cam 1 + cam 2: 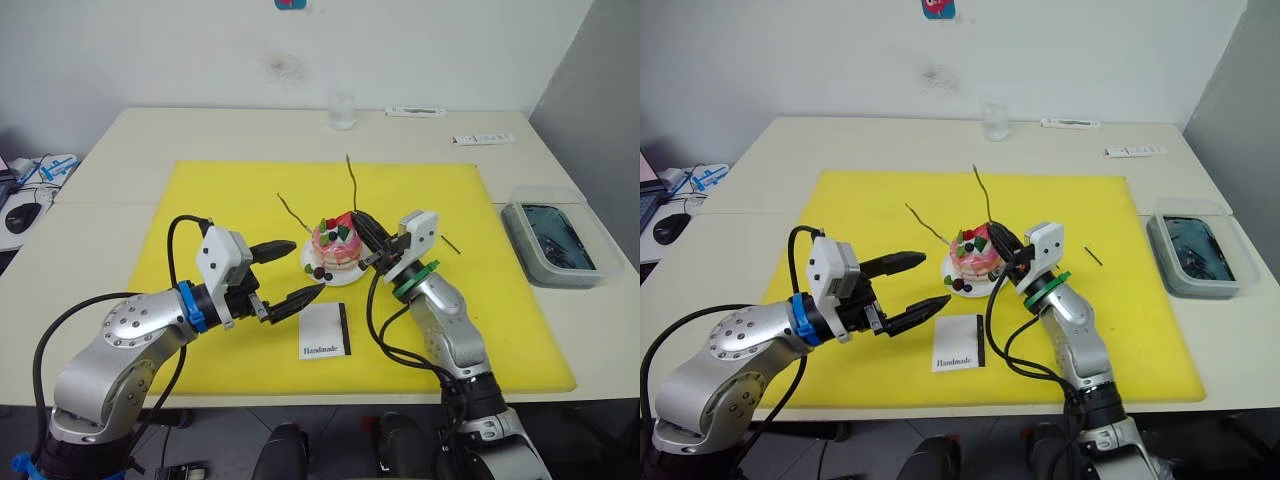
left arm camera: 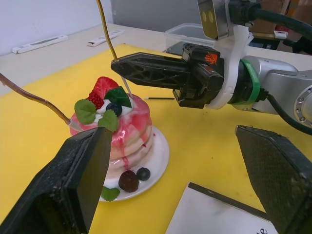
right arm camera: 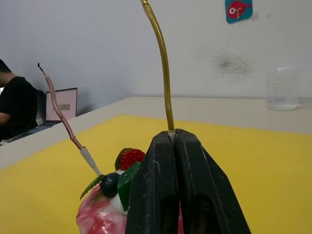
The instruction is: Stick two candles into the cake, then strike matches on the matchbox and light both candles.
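Head view: the pink cake [image 1: 337,249] sits mid yellow mat [image 1: 200,200], the matchbox [image 1: 327,331] just before it. Left wrist view: left gripper [image 2: 180,185] spread, released. Right wrist view: right gripper [image 3: 174,139] clenched on a candle [image 3: 161,58] above the cake.

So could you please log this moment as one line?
right gripper: shut on second candle over cake | first candle: in cake | left gripper: open | matchbox: untouched

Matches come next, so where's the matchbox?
In the left eye view, the matchbox lies on the yellow mat, just in front of the cake, between both arms.
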Available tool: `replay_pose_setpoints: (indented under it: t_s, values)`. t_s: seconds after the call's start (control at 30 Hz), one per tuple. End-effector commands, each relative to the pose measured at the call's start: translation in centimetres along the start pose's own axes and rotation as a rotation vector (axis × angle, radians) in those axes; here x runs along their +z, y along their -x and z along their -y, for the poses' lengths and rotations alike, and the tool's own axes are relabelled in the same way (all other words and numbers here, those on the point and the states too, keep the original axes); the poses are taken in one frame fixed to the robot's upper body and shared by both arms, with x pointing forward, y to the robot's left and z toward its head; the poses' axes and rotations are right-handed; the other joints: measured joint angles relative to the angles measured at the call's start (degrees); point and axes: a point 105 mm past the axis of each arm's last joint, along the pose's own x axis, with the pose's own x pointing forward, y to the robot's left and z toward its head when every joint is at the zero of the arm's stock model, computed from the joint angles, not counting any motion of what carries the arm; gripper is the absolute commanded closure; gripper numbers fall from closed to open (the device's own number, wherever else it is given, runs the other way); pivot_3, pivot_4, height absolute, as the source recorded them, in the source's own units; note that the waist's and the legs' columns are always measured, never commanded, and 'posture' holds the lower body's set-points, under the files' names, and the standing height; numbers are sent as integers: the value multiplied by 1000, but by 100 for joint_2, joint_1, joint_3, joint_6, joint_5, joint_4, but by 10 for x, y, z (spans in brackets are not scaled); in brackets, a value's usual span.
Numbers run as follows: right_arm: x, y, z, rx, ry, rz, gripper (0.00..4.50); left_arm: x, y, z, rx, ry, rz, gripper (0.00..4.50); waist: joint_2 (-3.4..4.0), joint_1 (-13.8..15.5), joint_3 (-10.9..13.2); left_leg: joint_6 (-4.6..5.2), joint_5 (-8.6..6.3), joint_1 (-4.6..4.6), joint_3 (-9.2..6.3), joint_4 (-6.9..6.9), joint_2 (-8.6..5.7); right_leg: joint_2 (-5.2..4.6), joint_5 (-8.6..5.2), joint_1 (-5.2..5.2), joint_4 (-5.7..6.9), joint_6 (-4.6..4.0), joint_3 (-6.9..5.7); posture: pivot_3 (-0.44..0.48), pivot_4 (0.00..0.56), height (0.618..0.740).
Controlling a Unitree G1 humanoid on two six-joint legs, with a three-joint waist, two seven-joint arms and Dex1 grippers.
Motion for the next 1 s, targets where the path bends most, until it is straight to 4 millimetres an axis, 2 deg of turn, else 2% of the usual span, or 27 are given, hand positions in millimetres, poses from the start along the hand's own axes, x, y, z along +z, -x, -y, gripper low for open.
replay_pose_setpoints:
  t_s: [0.03,0.27,0.7,1.0]
  values:
    - [17,-6,1,-1,33,75,4449,8,0,5,-15,-47,21,0,0,0,0,0,0,0,0,0,0,0,0,0,0,0,0,0,150,740]
    - [19,-7,-3,12,32,82,4449,7,0,7,-25,-47,19,0,0,0,0,0,0,0,-1,0,0,0,0,0,0,0,0,0,150,740]
    - [5,-2,-4,14,22,40,4449,7,-1,9,-34,-45,23,0,0,0,0,0,0,0,-1,-1,0,0,-1,0,-1,-1,0,0,150,740]
    - [8,0,-3,4,25,45,4449,7,-1,9,-37,-46,20,0,0,0,0,0,0,0,-1,-2,0,0,-1,0,-1,-1,0,0,150,740]
